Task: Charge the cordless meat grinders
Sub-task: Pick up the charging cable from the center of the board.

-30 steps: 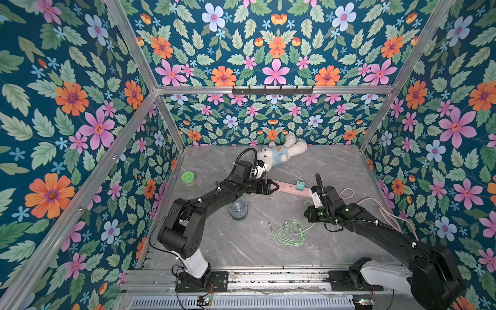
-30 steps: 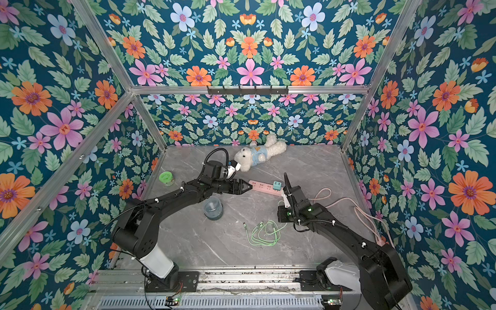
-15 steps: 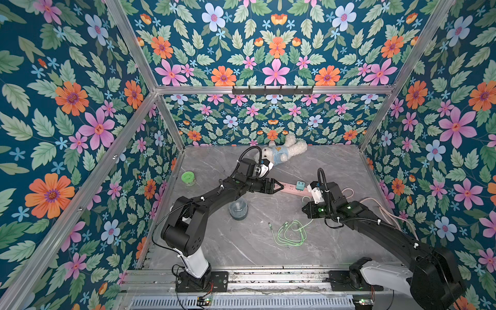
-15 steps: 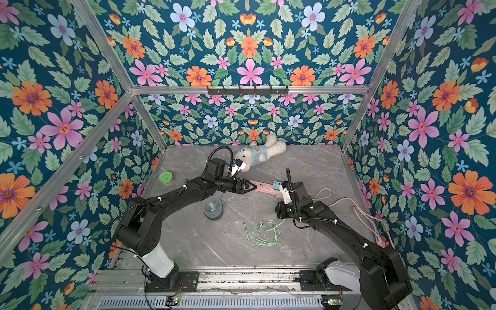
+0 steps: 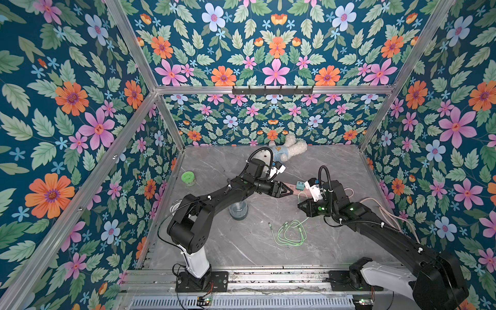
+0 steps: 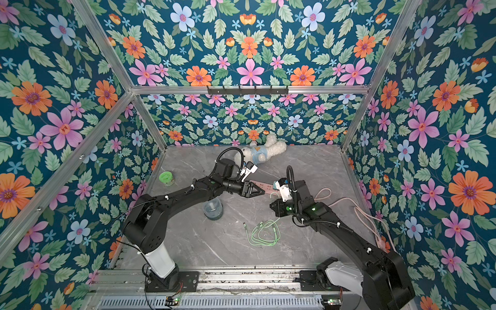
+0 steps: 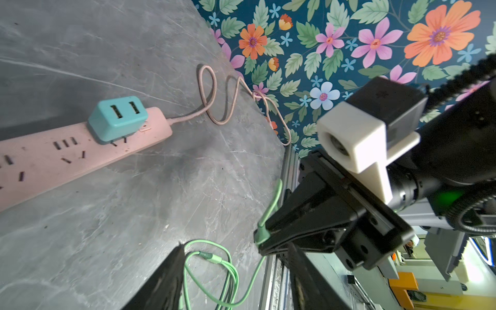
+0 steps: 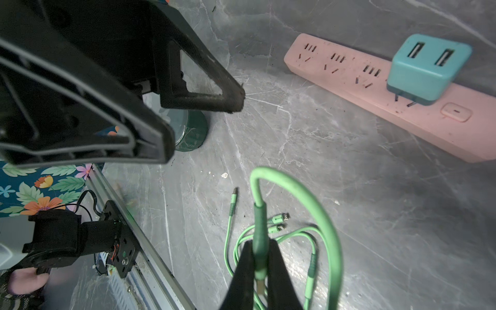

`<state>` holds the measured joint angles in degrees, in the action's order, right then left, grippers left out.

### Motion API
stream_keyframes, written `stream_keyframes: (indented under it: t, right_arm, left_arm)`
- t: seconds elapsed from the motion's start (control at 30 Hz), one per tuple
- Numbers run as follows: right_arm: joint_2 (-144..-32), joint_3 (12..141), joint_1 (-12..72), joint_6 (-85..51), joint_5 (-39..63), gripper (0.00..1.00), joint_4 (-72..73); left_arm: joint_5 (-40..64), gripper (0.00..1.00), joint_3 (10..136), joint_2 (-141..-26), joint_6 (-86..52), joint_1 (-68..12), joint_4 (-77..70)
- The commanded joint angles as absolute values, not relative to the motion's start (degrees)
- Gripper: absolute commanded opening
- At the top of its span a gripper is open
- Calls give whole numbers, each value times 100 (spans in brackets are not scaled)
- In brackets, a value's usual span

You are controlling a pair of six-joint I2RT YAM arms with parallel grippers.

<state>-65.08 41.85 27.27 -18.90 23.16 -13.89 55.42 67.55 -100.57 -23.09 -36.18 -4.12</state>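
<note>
The right gripper (image 8: 259, 243) is pinched shut on the moulded plug of the green charging cable (image 8: 332, 228). I cannot tell for certain which way its metal tip faces. The rest of the cable lies coiled on the marble tabletop (image 5: 241, 249). The left gripper (image 5: 287, 191) hangs partly open and empty, just beside the pink power strip (image 7: 67, 161). A teal two-port USB adapter (image 7: 116, 118) sits plugged flat into the strip. The cordless meat grinder (image 5: 238, 210) stands upright under the left forearm, apart from the cable and not connected to it.

The step in hand looks like plugging the cable into the adapter. Next, the plug must be lined up with a port, and the left gripper is moving toward the cable in the right one.
</note>
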Motion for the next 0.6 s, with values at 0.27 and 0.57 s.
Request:
stream_keyframes:
  t: [0.27,0.57]
  right_arm:
    - [-6620,4343,2733,-1845,2426,9,-1257]
    - [-6638,4338,2733,-1869,2470,9,-1265]
  left_arm:
    - [5750,45,7036,-10291,-2070,-3866,-335]
    - [5881,34,7163,-10467,-2002,-3932,-273]
